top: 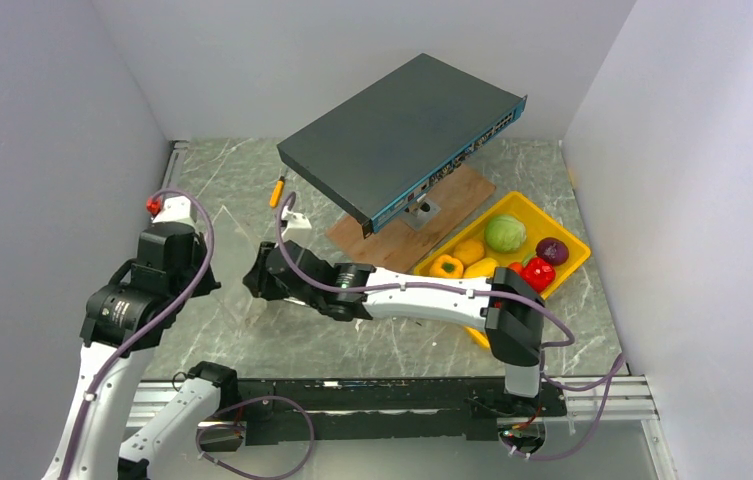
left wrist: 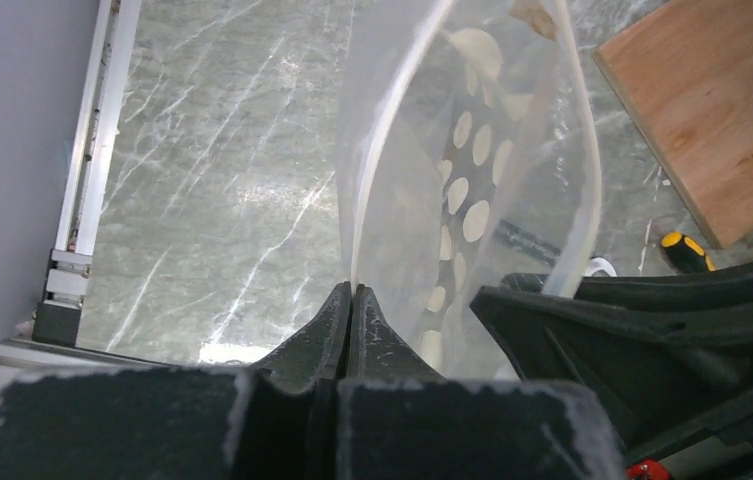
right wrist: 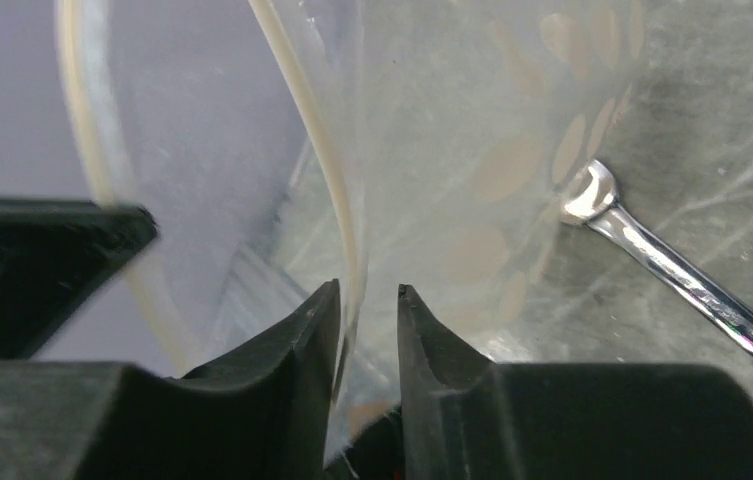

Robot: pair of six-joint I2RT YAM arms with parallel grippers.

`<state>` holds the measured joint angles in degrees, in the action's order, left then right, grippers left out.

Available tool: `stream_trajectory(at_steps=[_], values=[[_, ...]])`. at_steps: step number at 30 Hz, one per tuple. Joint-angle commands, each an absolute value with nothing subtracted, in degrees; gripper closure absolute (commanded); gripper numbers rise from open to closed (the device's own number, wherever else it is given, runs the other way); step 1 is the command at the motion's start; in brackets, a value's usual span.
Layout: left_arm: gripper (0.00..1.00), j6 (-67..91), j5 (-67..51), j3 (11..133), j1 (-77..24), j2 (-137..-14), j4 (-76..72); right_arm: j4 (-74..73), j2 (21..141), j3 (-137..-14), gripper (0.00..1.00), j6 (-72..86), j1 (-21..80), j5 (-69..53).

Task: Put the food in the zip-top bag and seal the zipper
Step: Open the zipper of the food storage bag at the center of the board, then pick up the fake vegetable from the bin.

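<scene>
Left wrist: left end effector [left wrist: 352, 292] clamps zip-top bag [left wrist: 472, 170].

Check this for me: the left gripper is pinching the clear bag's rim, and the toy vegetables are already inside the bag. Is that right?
Not quite. The left gripper is indeed shut on the rim of the zip-top bag, but the toy vegetables lie in the yellow tray, not inside the bag. The top external view shows them there.

We are looking into a robotics lab cell. Plain white panels [top: 52, 120] are enclosing a marble-look desk [top: 372, 345], with a network switch [top: 397, 135] resting there.
</scene>
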<state>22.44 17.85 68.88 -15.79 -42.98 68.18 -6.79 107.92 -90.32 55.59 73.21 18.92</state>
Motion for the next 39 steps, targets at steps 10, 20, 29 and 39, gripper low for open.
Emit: stream_trajectory(at_steps=[10,20,29,39], values=[[1.00,16.7,1.4,58.7,-16.1,-48.6,50.3,0.4,85.7,-64.6,0.16,31.3,70.8,12.2],[1.00,10.9,-3.2,55.0,-16.1,-54.3,43.1,-17.4,58.1,-46.2,0.01,32.7,67.3,30.0],[1.00,9.5,-2.4,49.3,-16.0,-49.9,38.7,-32.2,51.5,-41.7,0.01,42.5,36.0,35.9],[1.00,10.1,-0.2,47.4,-16.1,-44.4,38.3,-22.5,59.6,-43.4,0.01,47.4,10.9,30.3]])
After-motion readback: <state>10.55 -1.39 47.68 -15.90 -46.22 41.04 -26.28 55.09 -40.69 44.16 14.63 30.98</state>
